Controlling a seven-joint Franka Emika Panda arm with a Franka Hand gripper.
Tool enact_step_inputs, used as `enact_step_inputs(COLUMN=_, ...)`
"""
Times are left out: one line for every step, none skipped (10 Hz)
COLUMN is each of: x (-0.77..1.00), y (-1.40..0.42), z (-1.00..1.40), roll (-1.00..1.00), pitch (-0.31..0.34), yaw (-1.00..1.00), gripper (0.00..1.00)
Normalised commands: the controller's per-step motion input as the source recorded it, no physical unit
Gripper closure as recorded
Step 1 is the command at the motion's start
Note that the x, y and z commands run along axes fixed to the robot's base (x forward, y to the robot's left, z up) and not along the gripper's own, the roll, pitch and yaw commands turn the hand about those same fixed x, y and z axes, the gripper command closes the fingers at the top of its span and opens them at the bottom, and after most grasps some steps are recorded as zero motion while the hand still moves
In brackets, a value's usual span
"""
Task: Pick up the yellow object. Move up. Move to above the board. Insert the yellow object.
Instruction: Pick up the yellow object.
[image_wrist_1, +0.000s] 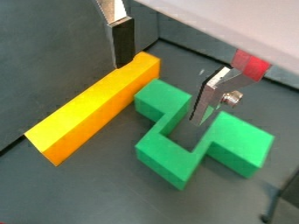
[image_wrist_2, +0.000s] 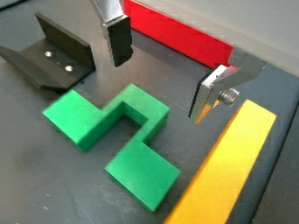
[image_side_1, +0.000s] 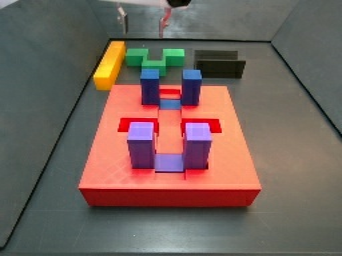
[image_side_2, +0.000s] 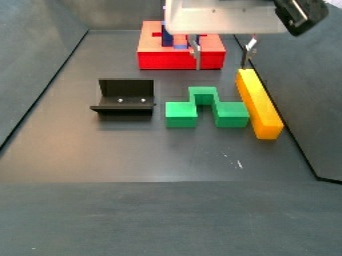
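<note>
The yellow object (image_wrist_1: 93, 109) is a long bar lying flat on the dark floor; it shows in both side views (image_side_1: 108, 63) (image_side_2: 258, 100) and in a wrist view (image_wrist_2: 233, 166). The board (image_side_1: 167, 165) is a red slab with purple and blue posts; it also shows in a side view (image_side_2: 163, 58) and its edge in a wrist view (image_wrist_2: 181, 39). The gripper (image_wrist_1: 160, 90) (image_wrist_2: 160, 90) is open and empty. It hovers high above the green block, beside the bar. One finger (image_wrist_1: 121, 44) hangs well above the bar.
A green notched block (image_wrist_1: 193, 136) (image_wrist_2: 111, 131) (image_side_2: 205, 107) (image_side_1: 154, 57) lies beside the yellow bar, partly under the gripper. The fixture (image_wrist_2: 52, 57) (image_side_2: 123, 98) (image_side_1: 221, 63) stands on the far side of the green block. Grey walls ring the floor.
</note>
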Motion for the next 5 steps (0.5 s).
enact_step_inputs(x=-0.3, y=0.03, z=-0.35, roll=-0.16, pitch=-0.01, yaw=0.05, gripper=0.0)
enact_step_inputs(x=-0.46, y=0.39, z=-0.26, roll=-0.24, pitch=-0.059, yaw=0.0, gripper=0.0)
enact_step_inputs(x=-0.18, y=0.59, z=-0.01, roll=-0.34, pitch=-0.084, yaw=0.0, gripper=0.0)
enact_step_inputs(x=0.0, y=0.66, z=0.0, roll=-0.41, pitch=-0.071, yaw=0.0, gripper=0.0)
enact_step_inputs(x=-0.04, y=0.39, z=0.0, roll=-0.33, pitch=-0.099, yaw=0.02, gripper=0.0)
